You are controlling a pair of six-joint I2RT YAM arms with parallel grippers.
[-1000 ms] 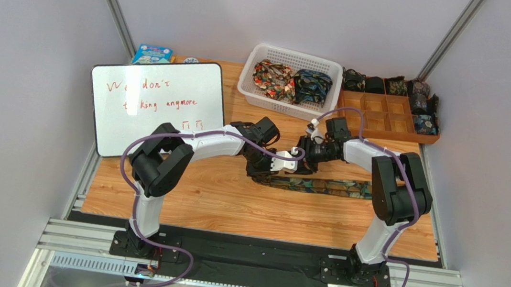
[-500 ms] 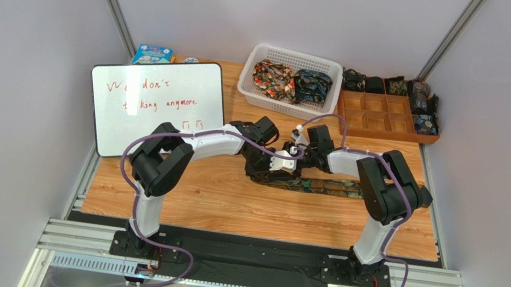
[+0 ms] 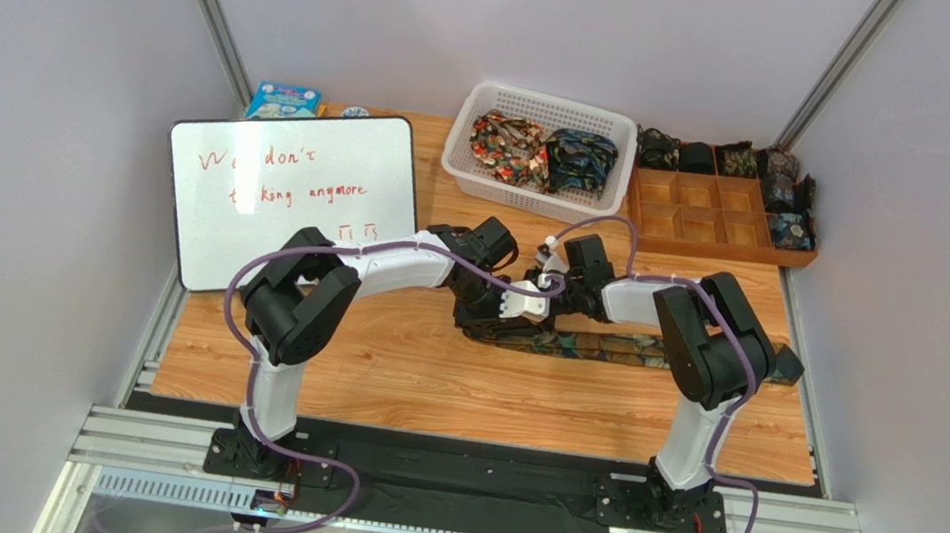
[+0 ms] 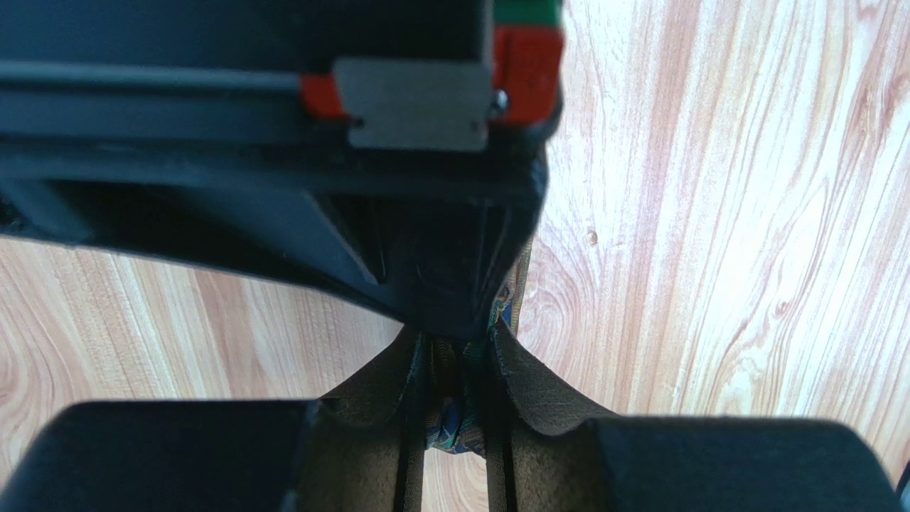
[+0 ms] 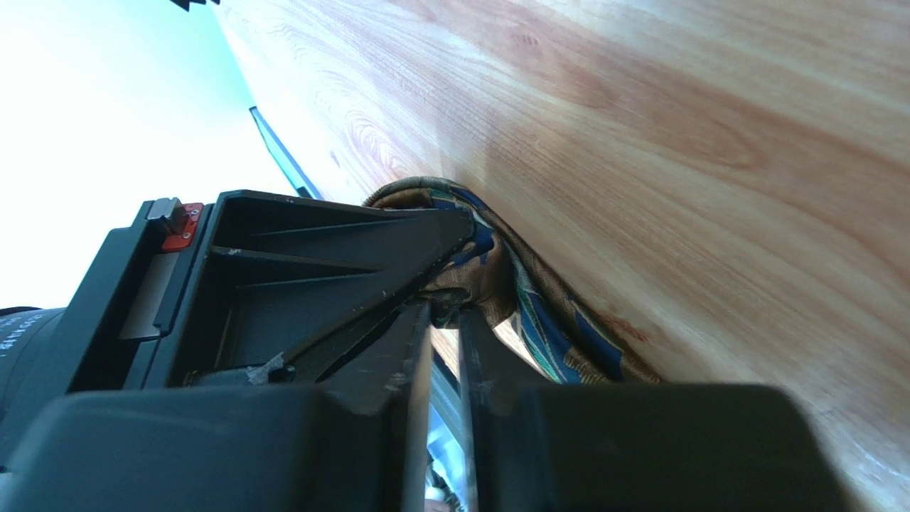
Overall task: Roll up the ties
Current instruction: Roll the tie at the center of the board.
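Overhead view: both arms reach inward and meet over the middle of the wooden table, above the left end of 1 patterned tie that lies flat and runs right toward the right arm's elbow. This view shows most of the surroundings. A white basket holding bunched ties stands at the far edge, and just right of it is a brown compartment tray with rolled ties in its far and right cells. A whiteboard lies at the far left, with a blue box behind it. Left wrist view: the left gripper is clamped on a fold of the tie, with fabric showing between its pads and the other gripper's black body directly opposite. Right wrist view: the right gripper has its fingers nearly together, with a slim slit between them and the tips at the tie's raised fold — whether they pinch it cannot be told. Bare wood spans the near edge of the table — more lies between whiteboard and arms.
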